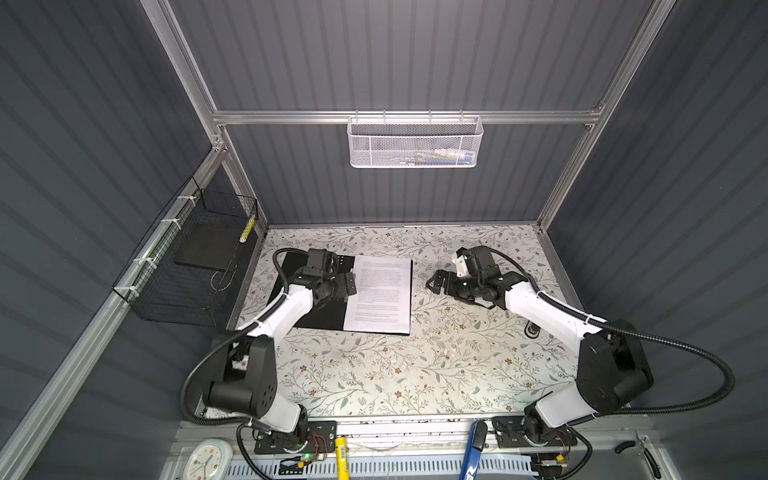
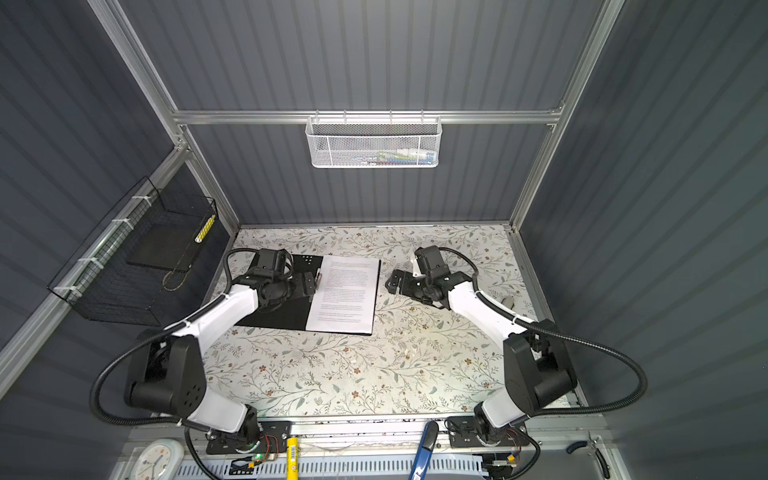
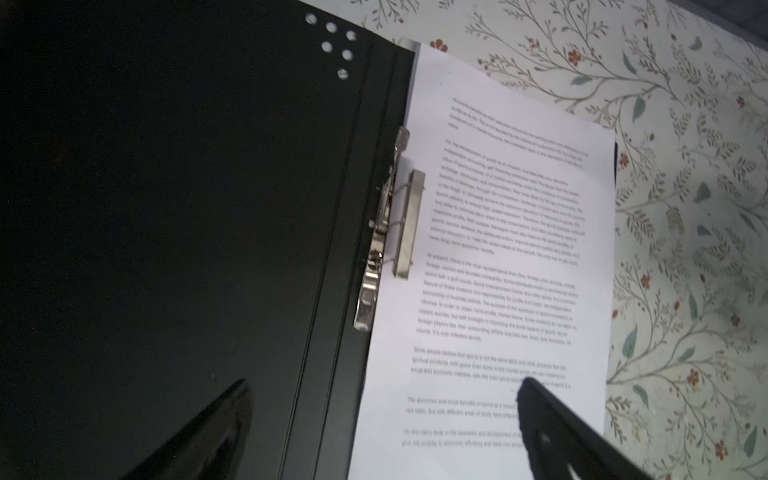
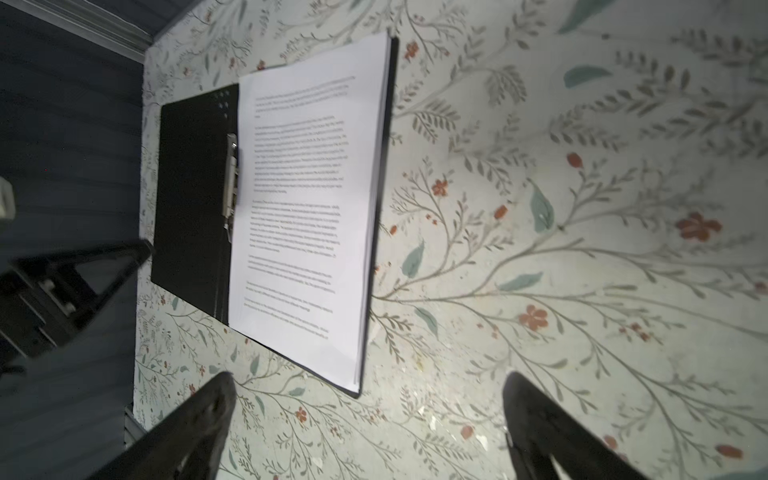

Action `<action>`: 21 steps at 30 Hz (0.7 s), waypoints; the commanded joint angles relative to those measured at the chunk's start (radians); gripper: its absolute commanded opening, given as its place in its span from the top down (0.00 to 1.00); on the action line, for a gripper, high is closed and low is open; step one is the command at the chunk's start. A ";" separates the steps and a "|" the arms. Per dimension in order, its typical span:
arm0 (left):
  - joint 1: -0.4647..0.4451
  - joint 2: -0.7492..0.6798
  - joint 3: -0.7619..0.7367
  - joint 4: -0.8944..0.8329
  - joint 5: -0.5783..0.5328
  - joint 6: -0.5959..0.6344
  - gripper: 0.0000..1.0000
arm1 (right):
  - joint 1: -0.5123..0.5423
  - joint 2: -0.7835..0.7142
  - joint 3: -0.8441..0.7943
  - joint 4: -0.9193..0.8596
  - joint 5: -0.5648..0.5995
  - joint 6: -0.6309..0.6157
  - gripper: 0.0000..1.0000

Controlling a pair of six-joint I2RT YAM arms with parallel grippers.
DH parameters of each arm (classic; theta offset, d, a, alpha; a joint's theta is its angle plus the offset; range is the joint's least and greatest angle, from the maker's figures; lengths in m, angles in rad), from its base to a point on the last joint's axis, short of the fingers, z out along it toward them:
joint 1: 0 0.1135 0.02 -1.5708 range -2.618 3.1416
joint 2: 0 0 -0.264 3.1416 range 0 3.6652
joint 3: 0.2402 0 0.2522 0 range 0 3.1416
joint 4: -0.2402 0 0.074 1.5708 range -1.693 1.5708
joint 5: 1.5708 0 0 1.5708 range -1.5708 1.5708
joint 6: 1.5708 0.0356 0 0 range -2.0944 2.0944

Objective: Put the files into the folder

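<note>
Lying flat, thin files point(image 1: 380, 293), matte blk folder point(image 1: 326, 313)

Floral-patterned table point(image 1: 415, 374), open folder point(image 1: 324, 316) lying flat on its left rear part, black inside facing up

Open folder point(image 1: 324, 316), files point(image 1: 380, 291) on R half, R pincer point(image 1: 432, 281) nearby
</note>
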 commanded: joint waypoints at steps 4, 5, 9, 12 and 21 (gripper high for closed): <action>0.060 0.214 0.146 0.046 0.201 0.006 0.00 | -0.005 -0.138 -0.208 0.069 -0.045 0.023 0.01; 0.060 0.244 0.166 0.030 0.206 0.016 0.00 | -0.007 -0.158 -0.228 0.073 -0.045 0.020 0.01; 0.060 0.313 0.203 0.015 0.286 0.050 0.00 | -0.033 -0.235 -0.296 0.072 -0.101 0.007 0.01; 0.060 0.346 0.213 0.005 0.335 0.060 0.00 | -0.054 -0.267 -0.329 0.079 -0.124 0.008 0.01; 0.035 0.349 0.153 -0.009 0.398 0.068 0.00 | -0.140 -0.252 -0.341 0.108 -0.206 0.020 0.01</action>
